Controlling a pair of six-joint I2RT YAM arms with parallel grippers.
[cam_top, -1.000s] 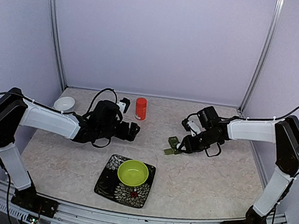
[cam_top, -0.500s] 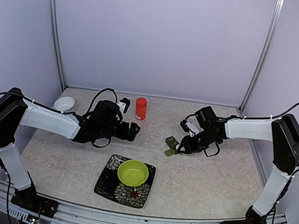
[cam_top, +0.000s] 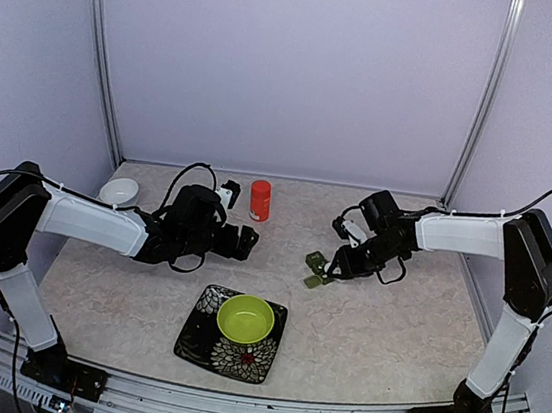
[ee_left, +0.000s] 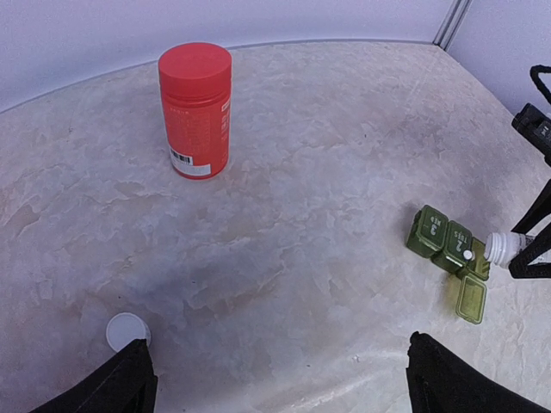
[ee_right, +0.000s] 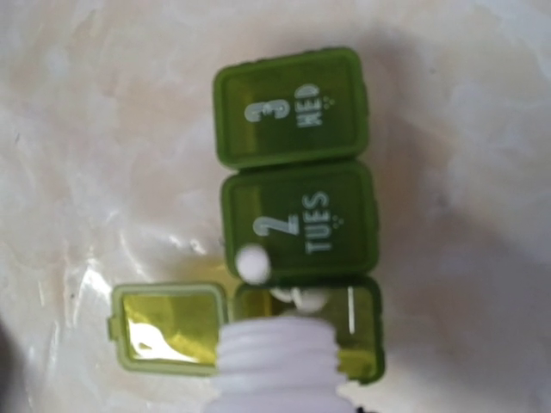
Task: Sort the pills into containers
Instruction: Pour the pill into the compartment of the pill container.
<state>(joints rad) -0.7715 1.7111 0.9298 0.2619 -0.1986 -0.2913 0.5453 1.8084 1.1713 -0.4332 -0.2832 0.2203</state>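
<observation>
Pinching white bottle (ee_right: 275, 361) in right gripper (cam_top: 335, 268), poising its mouth just above open compartment of green pillbox (ee_right: 297, 219); holding left gripper (cam_top: 246, 241) spread wide, well apart.

Soft, even overhead light fills the top view, with faint shadows on the desk (cam_top: 383, 320). The left wrist view shows a dim shadow patch mid-desk and dark, soft-edged fingers (ee_left: 116, 387). The right wrist close-up is soft: the white bottle (ee_right: 275, 366) is unfocused, and glare sits on the open lid (ee_right: 168, 325) of the pillbox (ee_right: 297, 219).
</observation>
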